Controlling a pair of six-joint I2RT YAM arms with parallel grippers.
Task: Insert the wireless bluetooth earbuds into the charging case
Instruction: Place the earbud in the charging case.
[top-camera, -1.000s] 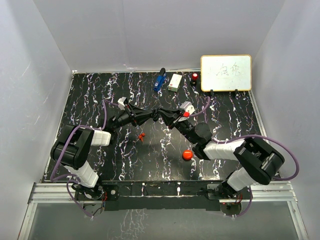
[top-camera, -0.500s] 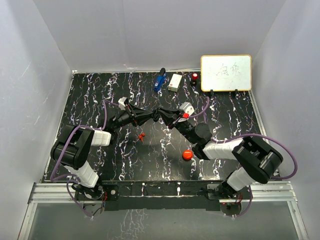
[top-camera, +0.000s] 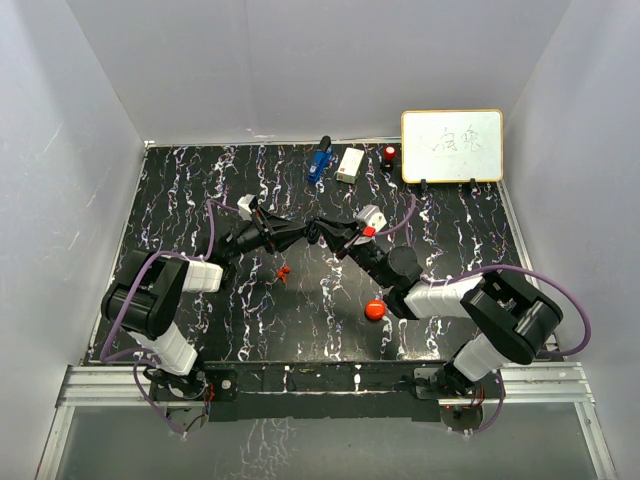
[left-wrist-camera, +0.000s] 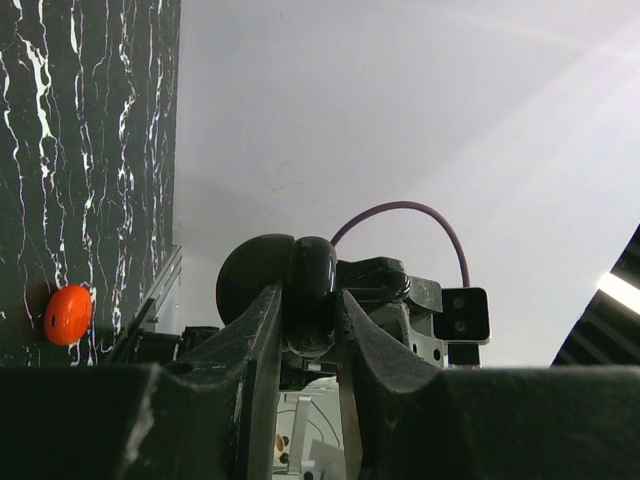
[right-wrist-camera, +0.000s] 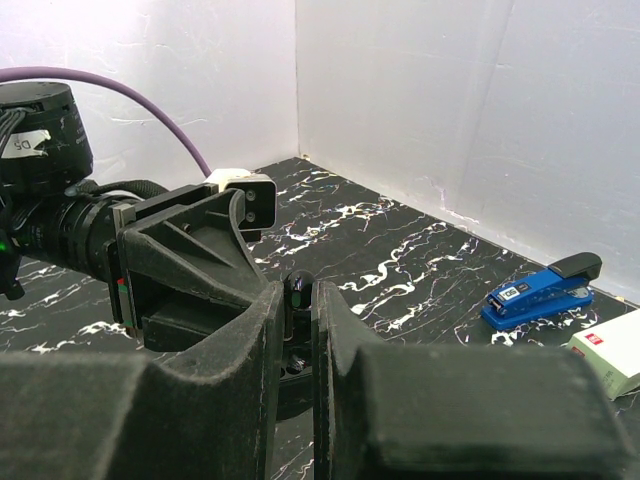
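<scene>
Above the middle of the table my two grippers meet tip to tip. My left gripper (top-camera: 304, 232) (left-wrist-camera: 308, 305) is shut on a glossy black round charging case (left-wrist-camera: 312, 272), held on edge between the fingers. My right gripper (top-camera: 326, 229) (right-wrist-camera: 298, 292) is shut on a tiny black earbud (right-wrist-camera: 302, 285), which stands right against the case. The red-and-black earbud (top-camera: 283, 271) lies on the table just below the left gripper. A red round puck (top-camera: 375, 309) (left-wrist-camera: 68, 313) rests near the right arm.
At the back edge lie a blue stapler (top-camera: 319, 160) (right-wrist-camera: 540, 292), a white box (top-camera: 350, 164) (right-wrist-camera: 612, 352) and a small red-and-black item (top-camera: 389, 153). A whiteboard (top-camera: 452, 145) stands at the back right. White walls enclose the black marbled table (top-camera: 200, 190).
The right arm has hardly moved. Both grips are unchanged.
</scene>
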